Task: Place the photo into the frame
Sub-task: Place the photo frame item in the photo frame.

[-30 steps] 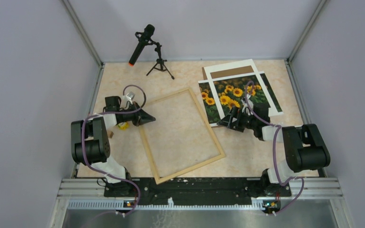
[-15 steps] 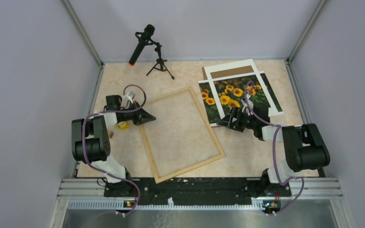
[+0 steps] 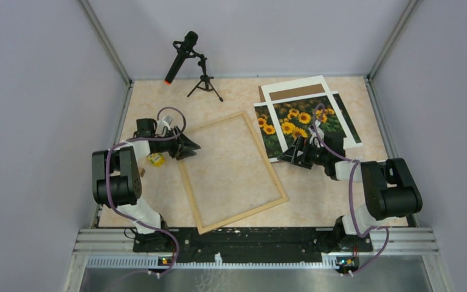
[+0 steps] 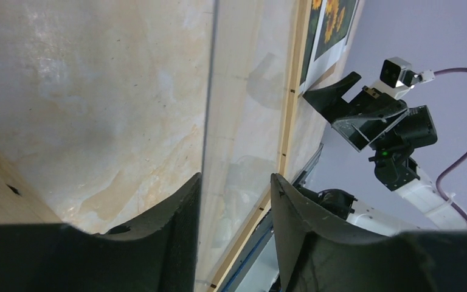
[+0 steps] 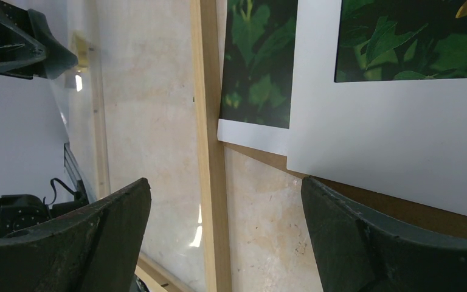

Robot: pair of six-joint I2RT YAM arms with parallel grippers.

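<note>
Paper photo looks thin, floppy, crease-prone; pinch its near white corner. Right hand gapes empty; left hand part-open, empty.

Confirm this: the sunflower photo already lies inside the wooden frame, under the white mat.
Wrong on one count: the photo lies outside the frame, beside its right rail, under the white mat. The top external view shows no print within the frame's rails.

1 frame, 1 photo, 1 mat, 1 microphone, 2 arms.
</note>
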